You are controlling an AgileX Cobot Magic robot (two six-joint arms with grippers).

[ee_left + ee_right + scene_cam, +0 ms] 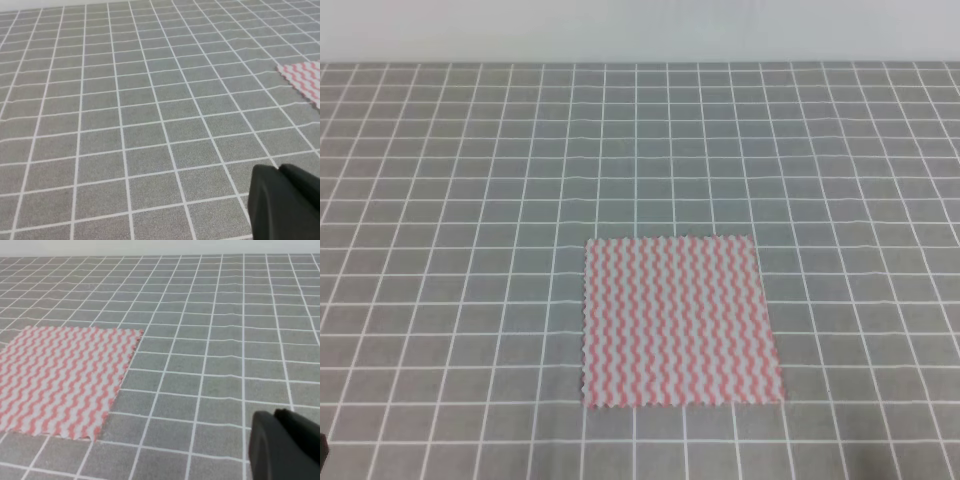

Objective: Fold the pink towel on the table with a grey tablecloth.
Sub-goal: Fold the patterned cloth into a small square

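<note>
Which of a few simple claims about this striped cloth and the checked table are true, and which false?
1. The pink-and-white zigzag-striped square towel lies spread flat. True.
2. It is already folded in half. False: it is one open layer.
3. The table's grey tablecloth has a grid of white lines. True.
4. A gripper is holding the towel. False: nothing touches it.
5. A cup stands beside the towel. False: only bare cloth surrounds it.
</note>
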